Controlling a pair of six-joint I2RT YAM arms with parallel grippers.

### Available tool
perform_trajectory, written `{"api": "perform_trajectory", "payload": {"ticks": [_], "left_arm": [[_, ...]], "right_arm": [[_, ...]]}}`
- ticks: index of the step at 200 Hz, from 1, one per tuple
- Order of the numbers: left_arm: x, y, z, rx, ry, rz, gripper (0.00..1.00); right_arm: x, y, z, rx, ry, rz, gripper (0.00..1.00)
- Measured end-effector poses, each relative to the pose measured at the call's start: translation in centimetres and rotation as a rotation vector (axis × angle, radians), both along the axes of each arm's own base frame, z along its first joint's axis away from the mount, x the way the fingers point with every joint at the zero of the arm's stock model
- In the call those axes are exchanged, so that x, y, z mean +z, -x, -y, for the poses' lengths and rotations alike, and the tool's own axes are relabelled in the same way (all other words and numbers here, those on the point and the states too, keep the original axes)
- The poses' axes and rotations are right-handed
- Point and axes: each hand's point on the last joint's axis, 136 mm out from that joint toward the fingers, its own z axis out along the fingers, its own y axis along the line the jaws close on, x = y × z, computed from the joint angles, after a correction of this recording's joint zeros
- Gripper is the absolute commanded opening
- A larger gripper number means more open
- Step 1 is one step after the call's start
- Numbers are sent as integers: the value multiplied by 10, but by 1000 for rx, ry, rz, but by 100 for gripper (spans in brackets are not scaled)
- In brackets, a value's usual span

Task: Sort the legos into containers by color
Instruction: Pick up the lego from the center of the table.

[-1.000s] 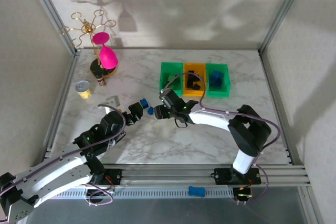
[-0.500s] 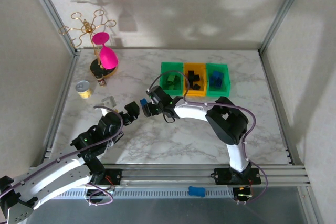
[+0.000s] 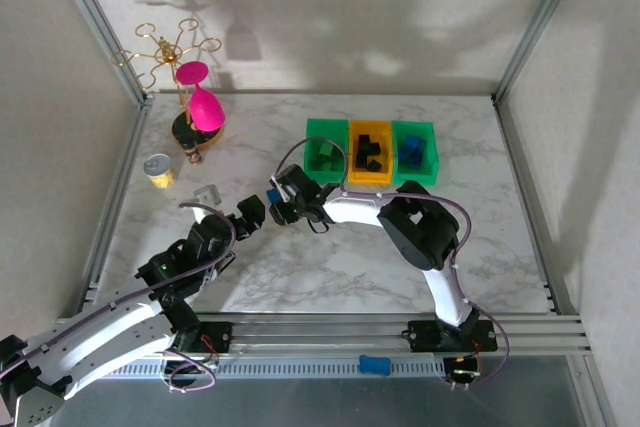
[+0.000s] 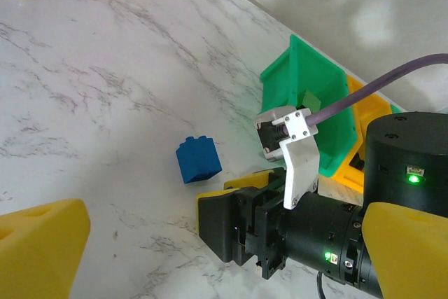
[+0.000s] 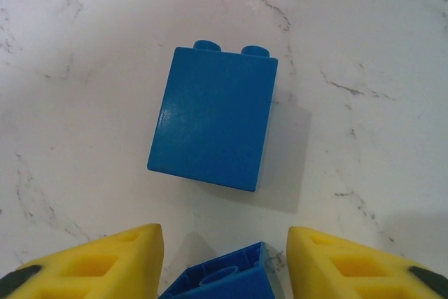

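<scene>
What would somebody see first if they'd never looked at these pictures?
A blue lego lying on its side on the marble table, just ahead of the right gripper, with a second blue lego between its fingers. Farther back stand three bright bins, green, orange, green, and a hot-pink ornament far left.

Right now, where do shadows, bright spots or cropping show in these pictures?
Top view: the gold stand casts a shadow on the back wall. Left wrist view: a bright patch on the wall, upper right; the blue brick sits sharp. Right wrist view: that brick throws a soft shadow to its right; a second brick between the fingers is cropped by the bottom edge.
</scene>
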Motion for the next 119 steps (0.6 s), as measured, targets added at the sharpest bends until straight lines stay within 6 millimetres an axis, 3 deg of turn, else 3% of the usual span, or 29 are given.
{"api": "perform_trajectory", "payload": {"ticks": [80,119], "left_arm": [[0,0,0,-1,2,1,100],[0,0,0,-1,1,1,100]], "right_arm": [[2,-2,4,-15,13,13,37],[15,5,20,-39,6,0,36]]}}
